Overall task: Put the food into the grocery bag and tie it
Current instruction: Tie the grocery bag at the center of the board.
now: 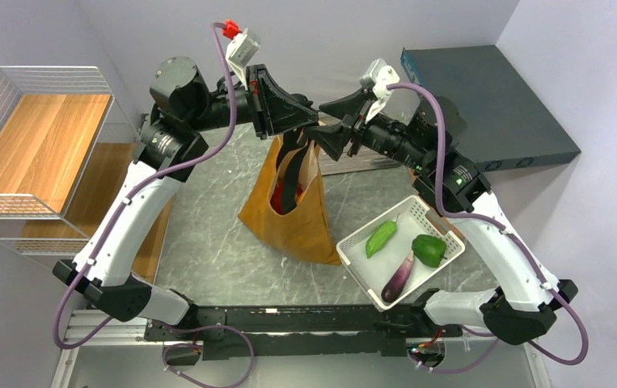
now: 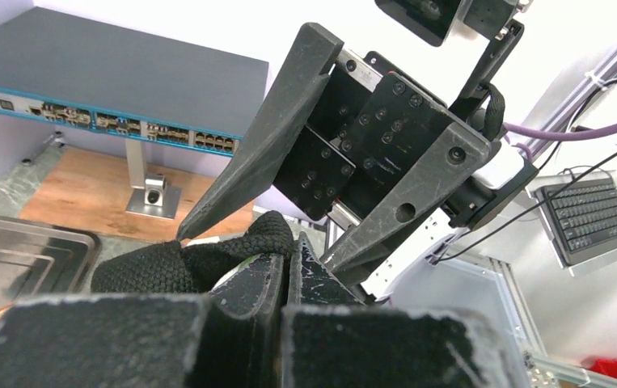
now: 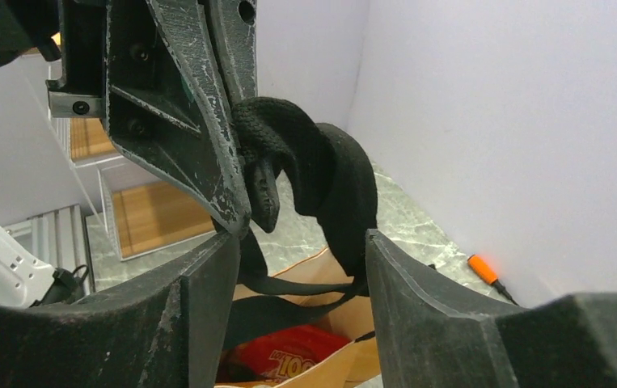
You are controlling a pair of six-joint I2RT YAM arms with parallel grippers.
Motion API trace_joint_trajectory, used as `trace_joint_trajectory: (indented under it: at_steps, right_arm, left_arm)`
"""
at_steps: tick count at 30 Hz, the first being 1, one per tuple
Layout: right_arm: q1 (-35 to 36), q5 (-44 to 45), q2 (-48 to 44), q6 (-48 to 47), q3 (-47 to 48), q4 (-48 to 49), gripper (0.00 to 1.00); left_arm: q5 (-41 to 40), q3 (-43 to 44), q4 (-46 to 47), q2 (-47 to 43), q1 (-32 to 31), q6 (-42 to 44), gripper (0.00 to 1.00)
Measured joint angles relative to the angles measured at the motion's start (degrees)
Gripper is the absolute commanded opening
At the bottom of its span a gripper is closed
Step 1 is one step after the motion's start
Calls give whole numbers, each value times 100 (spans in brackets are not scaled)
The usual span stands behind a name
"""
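1. The left tool, upper centre, is clamped on the black straps; the grocery bag hangs from them at frame centre.
2. The right tool has its fingers apart, straddling the strap loop.
3. A red packet sits inside the bag.
4. The white basket crowds the bag's lower right; the counter runs leftward.

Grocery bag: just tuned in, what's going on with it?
The left hand is shut on the bunched black straps, holding the grocery bag up by them. The right hand is open, its fingers either side of the strap loop, not clamping it. A red packet shows inside the bag. Whether a knot has formed is hard to tell.
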Motion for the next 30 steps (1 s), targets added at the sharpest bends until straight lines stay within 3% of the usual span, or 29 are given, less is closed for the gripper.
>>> trace_joint_trajectory:
  at_steps: [6, 11, 14, 18, 30]
  right_arm:
    - [0, 44, 127, 46, -105, 188, 55]
    - [0, 247, 317, -4, -109, 286, 45]
    - [2, 361, 435, -39, -109, 304, 31]
    - [35, 446, 553, -107, -50, 321, 2]
    - [-2, 925, 17, -308, -293, 105, 0]
  left_arm:
    - [13, -238, 428, 0, 11, -341, 0]
    - [66, -328, 640, -2, 20, -527, 0]
    - [96, -382, 750, -9, 26, -612, 0]
    - [39, -433, 826, -20, 66, -627, 0]
    - [-103, -450, 319, -249, 55, -280, 0]
